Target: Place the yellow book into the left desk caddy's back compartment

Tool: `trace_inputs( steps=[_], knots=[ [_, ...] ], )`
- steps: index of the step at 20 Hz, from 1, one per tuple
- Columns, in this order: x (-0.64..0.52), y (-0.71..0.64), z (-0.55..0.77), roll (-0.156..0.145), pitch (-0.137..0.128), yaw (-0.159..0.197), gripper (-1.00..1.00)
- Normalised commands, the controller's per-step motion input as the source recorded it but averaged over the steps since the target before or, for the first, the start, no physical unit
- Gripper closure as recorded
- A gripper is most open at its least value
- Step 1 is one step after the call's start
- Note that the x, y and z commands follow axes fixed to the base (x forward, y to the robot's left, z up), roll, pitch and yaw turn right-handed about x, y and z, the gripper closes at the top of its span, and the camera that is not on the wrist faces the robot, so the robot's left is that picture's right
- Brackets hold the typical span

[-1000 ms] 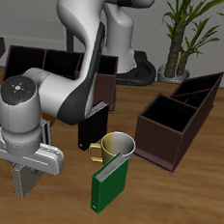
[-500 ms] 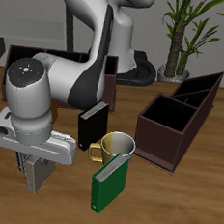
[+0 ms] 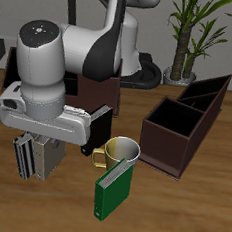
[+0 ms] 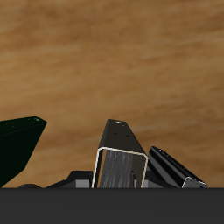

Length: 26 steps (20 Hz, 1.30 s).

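The worktop [image 3: 184, 210] is warm wood grain, smooth and matte. On it the left caddy [image 3: 175, 134] is a long dark-brown box with thin, rigid walls. Its long side faces the front edge, and the back compartment [image 3: 206, 94], with its slanted rim, lies farther back, open at the top.

The book [image 3: 52, 160] hangs well apart from that caddy, to the left of the mug, and the pincer [image 3: 38, 161] appears clamped narrowly on it (the fingers themselves are hard to make out). In the wrist view the book [image 4: 120, 168] shows a dull cover framing a pale page edge.

I judge it a thin hardcover, stiff and fairly light, with a slick cover that could pivot in the grip if held near a corner. A hold across the boards near the middle of one edge should keep it upright for the narrow slot.

Smaller things include a glossy green book [image 3: 109, 193] standing in front of a yellowish mug [image 3: 121, 150].
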Motion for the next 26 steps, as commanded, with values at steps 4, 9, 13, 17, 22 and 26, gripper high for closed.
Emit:
trace_inputs(
  steps=[4, 9, 13, 17, 22, 26],
  knots=[
    [-0.25, -0.02, 0.59, -0.042, -0.074, 0.015, 1.00],
    [-0.33, 0.04, 0.58, -0.026, -0.067, 0.031, 1.00],
    [-0.20, 0.00, 0.34, -0.023, -0.052, -0.002, 1.00],
    [-0.35, 0.17, 0.31, -0.024, -0.047, 0.009, 1.00],
    [-0.24, 0.03, 0.26, -0.044, -0.033, -0.009, 1.00],
    [-0.26, 0.04, 0.25, -0.031, -0.023, 0.016, 1.00]
  ],
)
